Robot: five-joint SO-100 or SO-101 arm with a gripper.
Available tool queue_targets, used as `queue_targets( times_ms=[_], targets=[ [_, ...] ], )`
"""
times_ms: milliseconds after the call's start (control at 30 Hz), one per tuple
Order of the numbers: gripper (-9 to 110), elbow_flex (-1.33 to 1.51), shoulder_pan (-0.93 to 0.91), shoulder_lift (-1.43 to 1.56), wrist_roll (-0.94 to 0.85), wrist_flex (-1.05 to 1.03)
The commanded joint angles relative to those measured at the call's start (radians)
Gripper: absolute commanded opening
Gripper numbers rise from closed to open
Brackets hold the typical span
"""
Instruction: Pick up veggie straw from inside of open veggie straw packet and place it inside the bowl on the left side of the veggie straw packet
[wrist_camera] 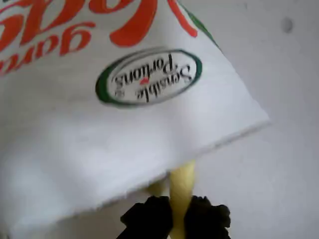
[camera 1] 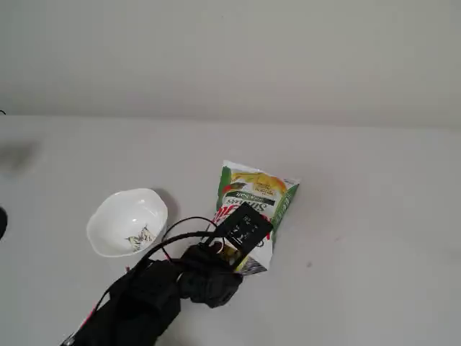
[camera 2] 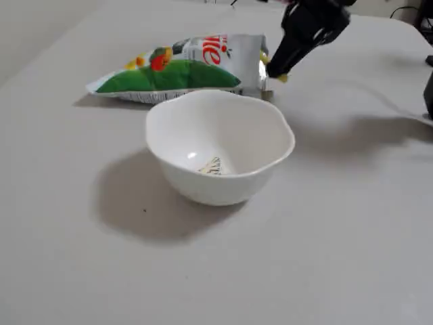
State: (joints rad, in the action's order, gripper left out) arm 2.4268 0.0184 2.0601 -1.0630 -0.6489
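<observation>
The veggie straw packet lies flat on the white table, its open silvery end facing my arm; it also shows in the wrist view and in a fixed view. My gripper is at that open end, shut on a pale-yellow veggie straw that sticks out from under the packet's edge between the black fingertips. In a fixed view the gripper sits at the packet's mouth with a bit of yellow straw showing. The white wavy-rimmed bowl stands left of the packet and holds only its dark drawing; in a fixed view the bowl is in front of the packet.
My black arm and its cables reach in from the bottom left, close to the bowl's near side. The table's far edge meets a plain wall. A dark object stands at the right edge.
</observation>
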Motion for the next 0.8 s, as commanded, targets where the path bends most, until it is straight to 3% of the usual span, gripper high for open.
queue_targets(
  times_ms=[0, 433, 767],
  targets=[
    [0, -0.038, 0.026, 0.187, 0.012, -0.167],
    [0, -0.118, 0.236, 0.606, 0.109, -0.618],
    [0, -0.370, 0.471, 0.333, 0.221, -0.580]
  ],
)
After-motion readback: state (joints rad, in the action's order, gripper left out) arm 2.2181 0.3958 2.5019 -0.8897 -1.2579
